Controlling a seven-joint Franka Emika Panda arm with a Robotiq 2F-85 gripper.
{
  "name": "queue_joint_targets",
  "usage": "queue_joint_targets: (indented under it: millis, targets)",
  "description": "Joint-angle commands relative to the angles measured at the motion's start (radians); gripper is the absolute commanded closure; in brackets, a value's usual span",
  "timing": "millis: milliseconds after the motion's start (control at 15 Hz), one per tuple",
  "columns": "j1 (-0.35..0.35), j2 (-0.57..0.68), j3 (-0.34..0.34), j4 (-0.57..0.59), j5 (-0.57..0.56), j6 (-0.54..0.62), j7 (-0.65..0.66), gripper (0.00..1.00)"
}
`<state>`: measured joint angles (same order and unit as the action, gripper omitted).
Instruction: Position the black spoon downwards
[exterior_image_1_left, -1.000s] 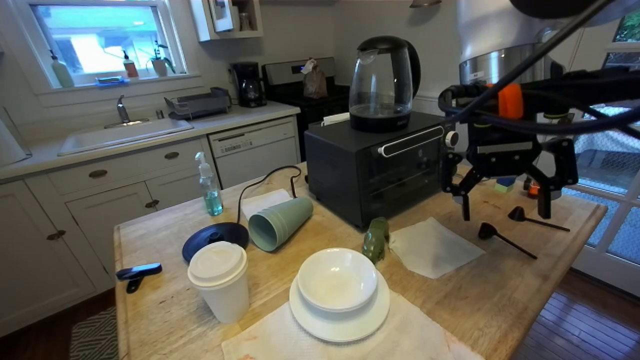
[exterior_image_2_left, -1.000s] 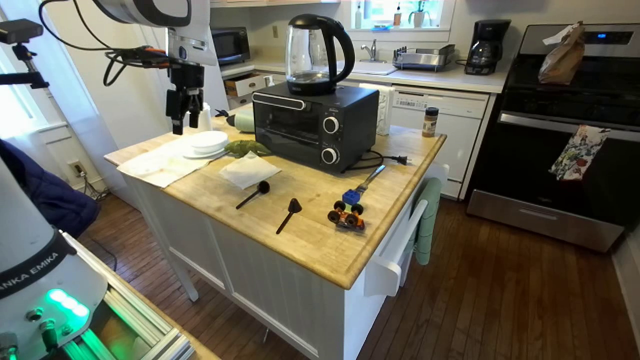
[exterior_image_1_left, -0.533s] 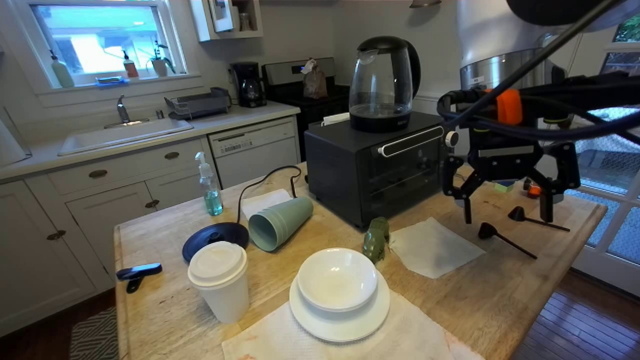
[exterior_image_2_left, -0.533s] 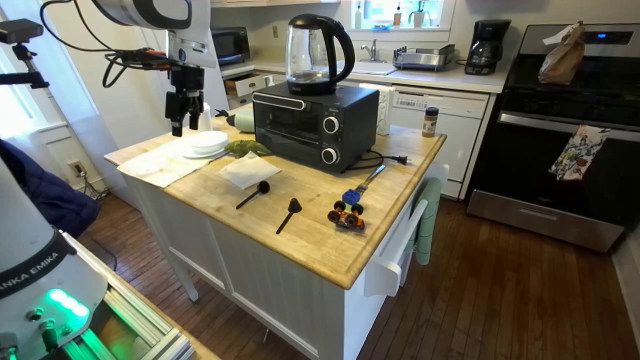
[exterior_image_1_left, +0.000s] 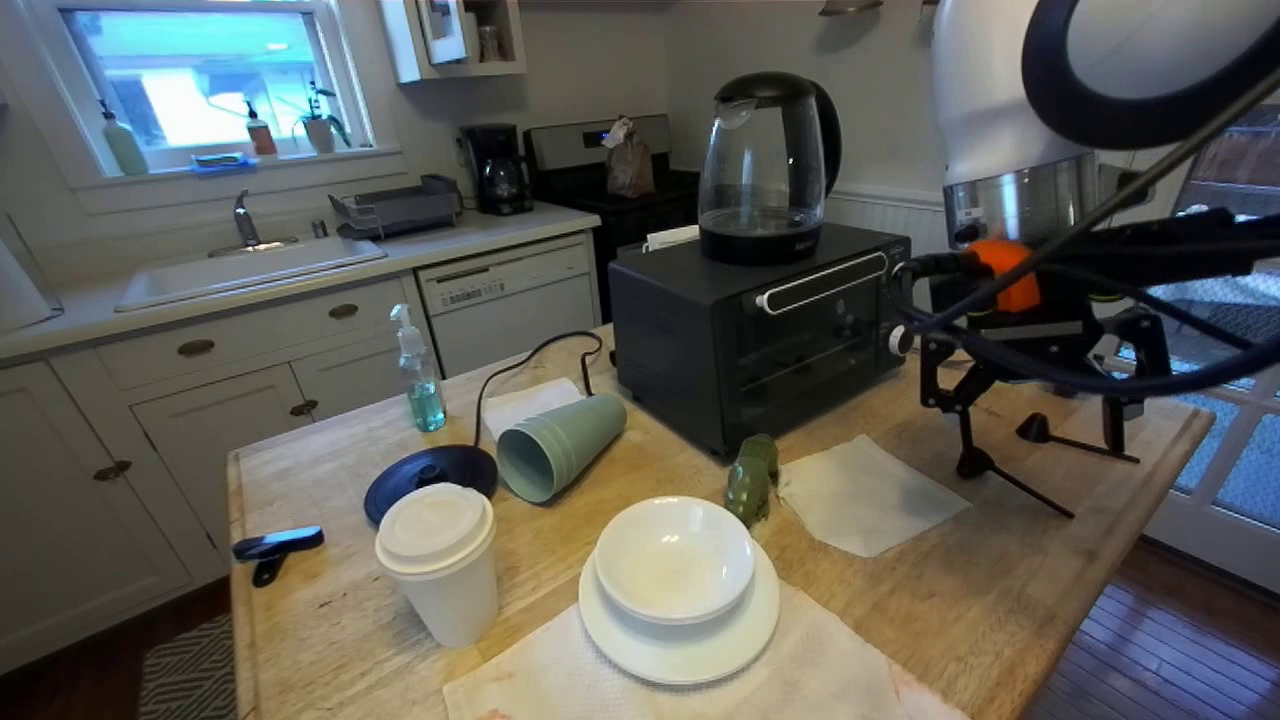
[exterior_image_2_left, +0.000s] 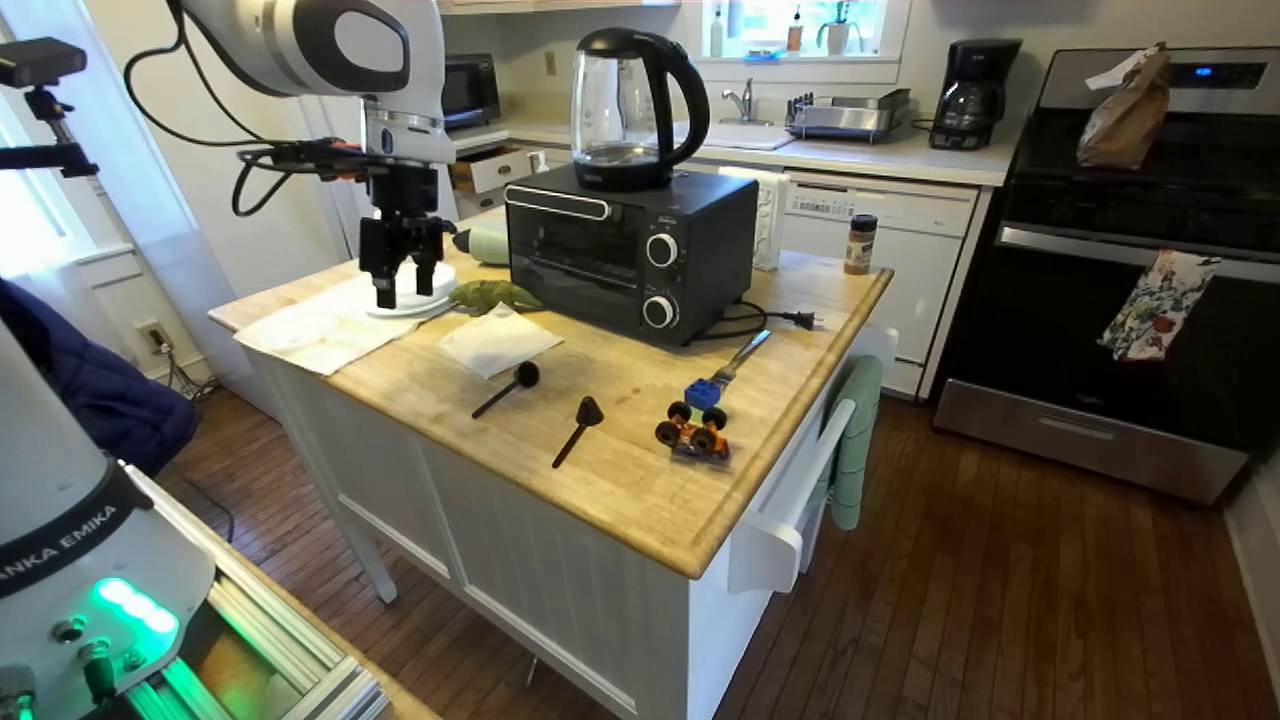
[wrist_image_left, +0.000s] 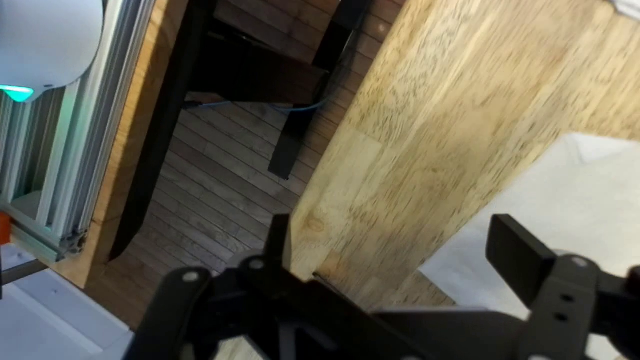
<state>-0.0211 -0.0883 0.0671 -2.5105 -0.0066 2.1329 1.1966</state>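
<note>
Jaws: hung spread above the bench (exterior_image_2_left: 640, 490).
Black spoon (exterior_image_2_left: 507, 390): lay below the jaws.
White sheet (exterior_image_1_left: 870, 500): lay below them.

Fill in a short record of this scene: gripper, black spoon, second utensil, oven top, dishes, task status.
Gripper: open, holding nothing, above the wooden table
Black spoon: lying on the table near the white paper sheet
Second dark utensil: lying on the table, nearer the orange toy car
Toaster oven top: glass kettle, upright
Dishes: white bowl on a white plate
Task status: grasp not yet made
</note>
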Motion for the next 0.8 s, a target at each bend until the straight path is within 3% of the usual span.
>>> queue_joint_targets:
  millis: [0, 467, 533, 600, 733]
  targets:
    - [-0.015, 0.031, -0.017, -0.063, -0.124, 0.154, 0.134, 0.00]
    - [-0.051, 0.097, -0.096, -0.170, -0.312, 0.479, 0.474, 0.00]
    - [-0.051, 0.109, -0.108, -0.179, -0.300, 0.521, 0.475, 0.00]
    - [-0.034, 0.093, -0.098, -0.156, -0.265, 0.439, 0.411, 0.00]
    - [-0.037, 0.106, -0.115, -0.170, -0.266, 0.487, 0.425, 0.00]
